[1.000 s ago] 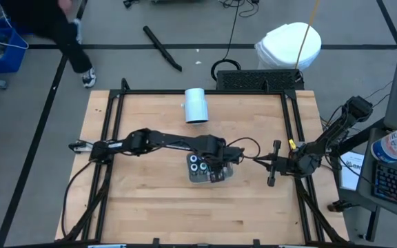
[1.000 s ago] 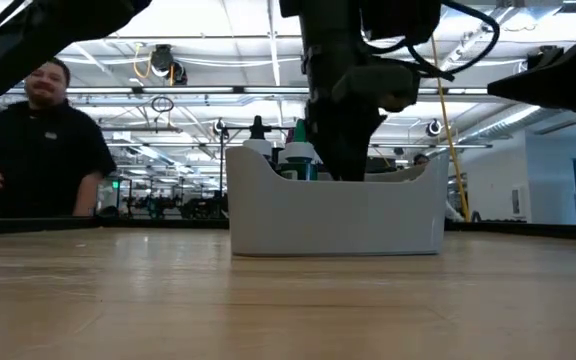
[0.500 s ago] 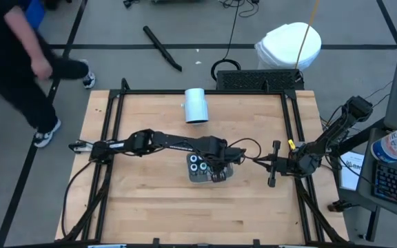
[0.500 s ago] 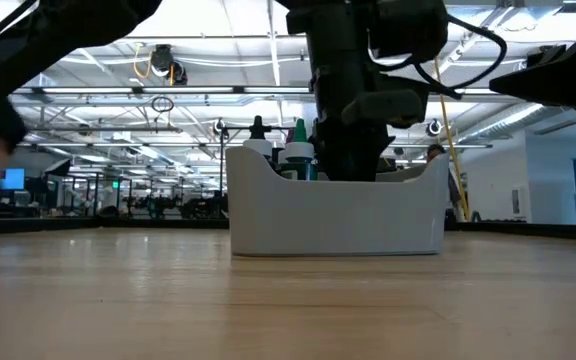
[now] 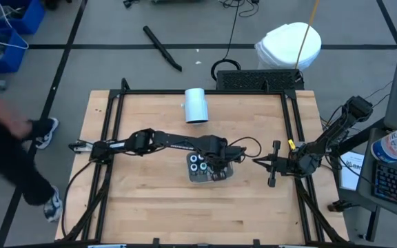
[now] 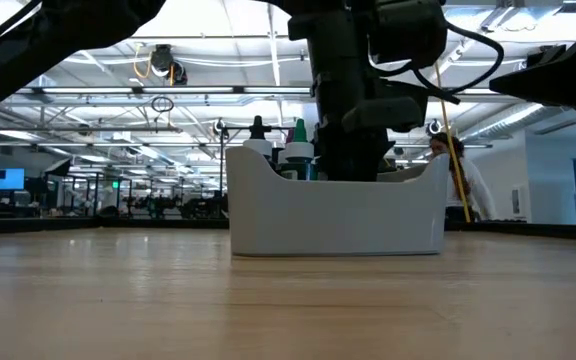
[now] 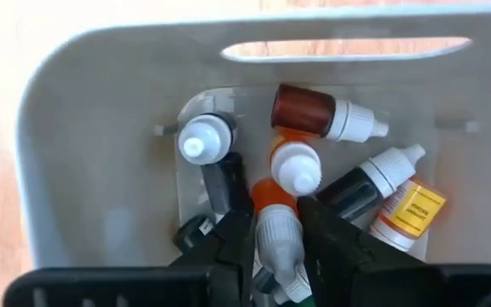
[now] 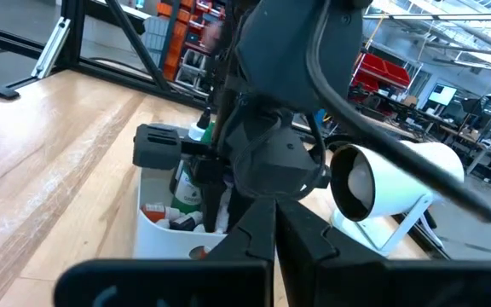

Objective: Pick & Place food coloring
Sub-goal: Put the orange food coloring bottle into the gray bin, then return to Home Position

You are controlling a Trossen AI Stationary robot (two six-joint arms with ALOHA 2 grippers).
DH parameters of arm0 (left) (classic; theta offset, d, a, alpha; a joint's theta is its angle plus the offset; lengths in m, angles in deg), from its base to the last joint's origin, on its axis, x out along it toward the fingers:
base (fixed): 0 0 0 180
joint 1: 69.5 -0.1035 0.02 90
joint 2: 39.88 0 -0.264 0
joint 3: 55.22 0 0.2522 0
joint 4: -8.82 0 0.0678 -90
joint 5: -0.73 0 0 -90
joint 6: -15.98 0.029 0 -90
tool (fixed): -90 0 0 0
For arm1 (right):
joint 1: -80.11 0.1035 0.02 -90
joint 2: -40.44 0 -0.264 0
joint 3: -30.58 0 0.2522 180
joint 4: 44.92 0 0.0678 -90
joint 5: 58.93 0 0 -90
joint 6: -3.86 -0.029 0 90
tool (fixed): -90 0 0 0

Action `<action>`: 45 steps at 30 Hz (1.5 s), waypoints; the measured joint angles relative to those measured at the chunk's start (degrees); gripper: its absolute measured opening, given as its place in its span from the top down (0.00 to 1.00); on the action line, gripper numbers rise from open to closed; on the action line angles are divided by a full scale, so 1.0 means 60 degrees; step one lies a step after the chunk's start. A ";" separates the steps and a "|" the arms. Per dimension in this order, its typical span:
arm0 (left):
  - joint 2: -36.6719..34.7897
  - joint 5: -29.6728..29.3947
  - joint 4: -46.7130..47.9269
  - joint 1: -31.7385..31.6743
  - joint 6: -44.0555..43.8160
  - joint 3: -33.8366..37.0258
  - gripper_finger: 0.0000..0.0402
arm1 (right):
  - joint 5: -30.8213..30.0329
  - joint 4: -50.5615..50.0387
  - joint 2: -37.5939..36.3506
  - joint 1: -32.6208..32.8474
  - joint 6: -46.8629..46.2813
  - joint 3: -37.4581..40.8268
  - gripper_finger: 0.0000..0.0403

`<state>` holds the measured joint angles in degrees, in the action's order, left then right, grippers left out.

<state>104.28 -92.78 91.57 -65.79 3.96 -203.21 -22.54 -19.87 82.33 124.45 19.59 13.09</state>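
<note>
A grey tray (image 5: 200,178) stands mid-table with several small white-capped food coloring bottles (image 7: 331,115) inside, some lying and some upright (image 6: 298,152). My left gripper (image 7: 276,232) reaches down into the tray and is part open around one orange-bodied bottle (image 7: 267,194). In the high view it sits over the tray's right half (image 5: 218,167). My right gripper (image 5: 256,161) hovers shut and level to the right of the tray, holding nothing. My left gripper has the orange bottle's white cap end (image 7: 280,247) between its two fingers, not yet pinched. The fingers come from above, pointing down into the tray. The orange body sticks out below the fingertips among the other bottles; whether it rests on the tray floor I cannot tell.
A large white cylinder (image 5: 196,105) lies near the table's far edge. A black frame (image 5: 109,131) runs around the tabletop. A person (image 5: 5,158) moves past the table's left side. Bare wood lies in front of the tray (image 6: 288,300).
My left gripper has sunk a little deeper into the tray with its fingers coming down around the bottle. The person has walked along the table's left side toward the near edge.
</note>
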 joint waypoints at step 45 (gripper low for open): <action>-0.6104 -0.4377 0.2152 0.4003 0.1313 0.0118 0.98 | 0.1022 0.0003 0.0001 0.0004 -0.0510 0.0004 1.00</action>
<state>67.66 -119.04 104.48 -41.77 11.84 -202.51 -16.40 -19.85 82.33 124.47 16.53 13.11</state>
